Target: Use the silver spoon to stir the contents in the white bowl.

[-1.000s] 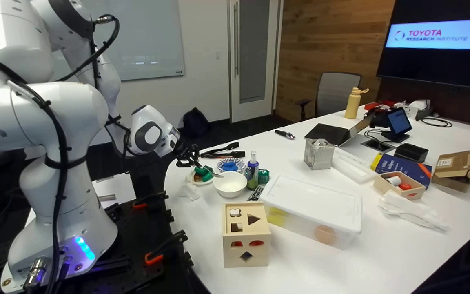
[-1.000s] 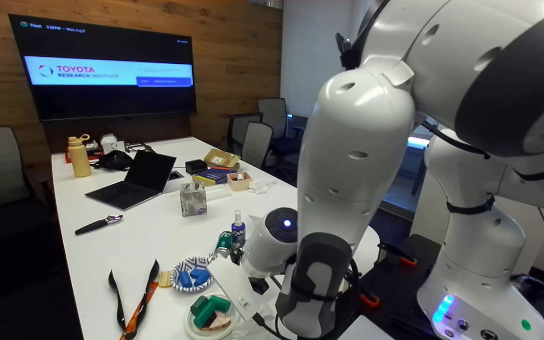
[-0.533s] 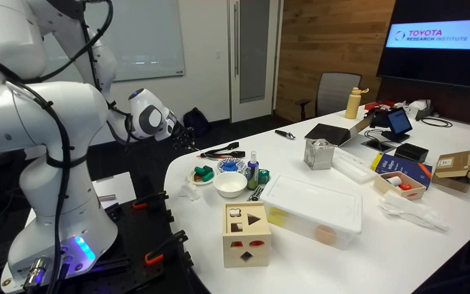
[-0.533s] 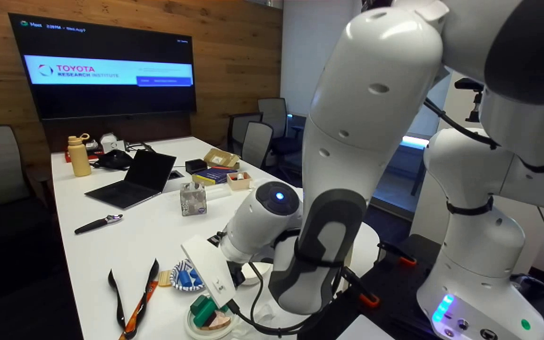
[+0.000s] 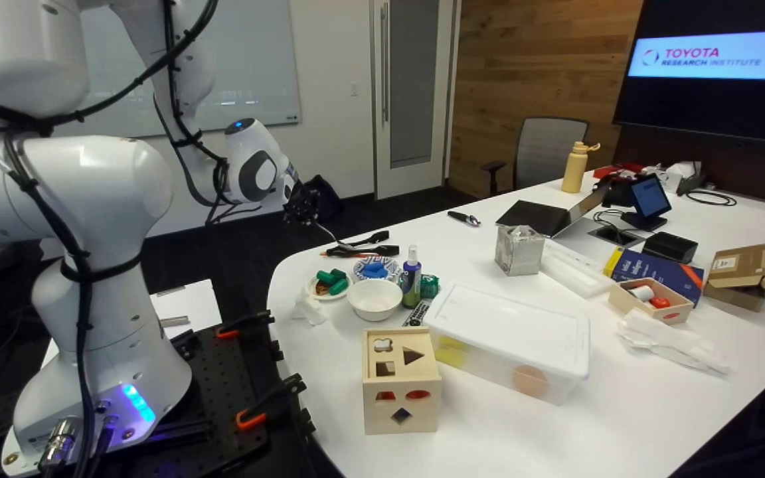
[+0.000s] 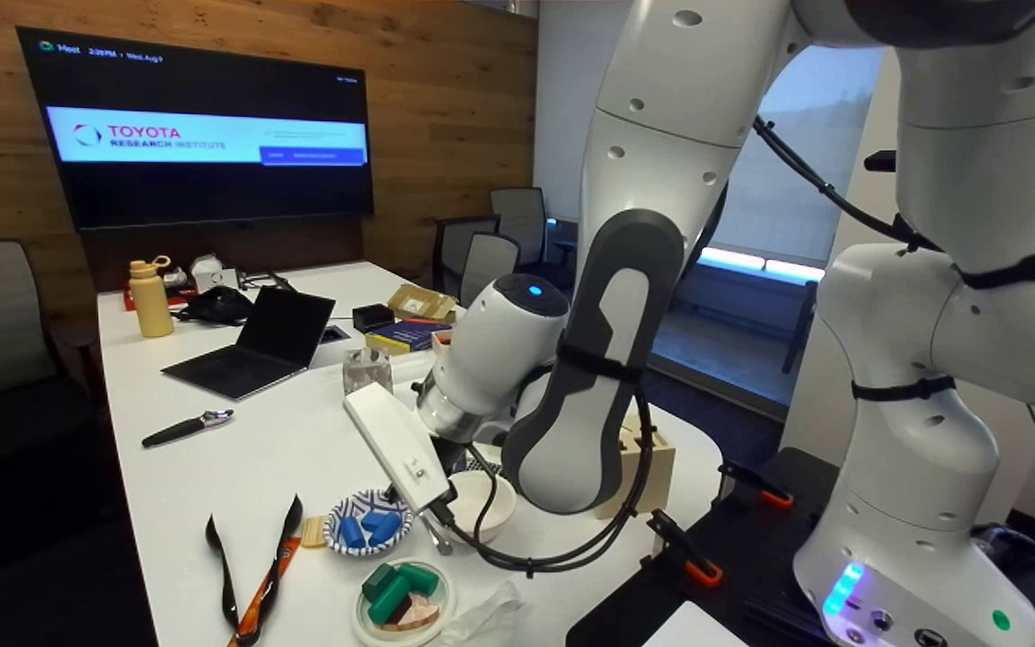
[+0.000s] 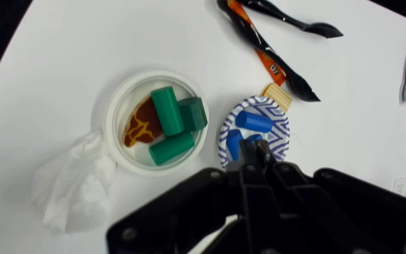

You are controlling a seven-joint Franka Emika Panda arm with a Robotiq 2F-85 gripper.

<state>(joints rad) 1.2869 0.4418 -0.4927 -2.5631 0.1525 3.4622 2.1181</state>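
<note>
The shallow white bowl (image 7: 110, 118) sits near the table's edge and also shows in both exterior views (image 5: 310, 292) (image 6: 361, 620). Its contents are several green blocks (image 7: 167, 111) and a red-brown piece with yellow streaks (image 7: 143, 123). My gripper (image 7: 256, 144) is shut on the silver spoon (image 5: 328, 234), held in the air above the table. The spoon's head points down and away from the gripper (image 5: 311, 221); it also shows in an exterior view (image 6: 438, 537). In the wrist view the spoon is mostly hidden behind the fingers. The spoon is apart from the shallow bowl.
A deeper white bowl (image 5: 374, 311) and a patterned bowl (image 7: 283, 135) with blue blocks stand beside the shallow one. Black tongs (image 7: 280, 63), a crumpled tissue (image 7: 76, 190), a spray bottle (image 5: 412, 282), a wooden shape-sorter cube (image 5: 399, 385) and a lidded bin (image 5: 509, 338) are nearby.
My gripper has risen with the spoon, away from the green blocks and the deeper bowl's rim. The bowls have stayed in place.
</note>
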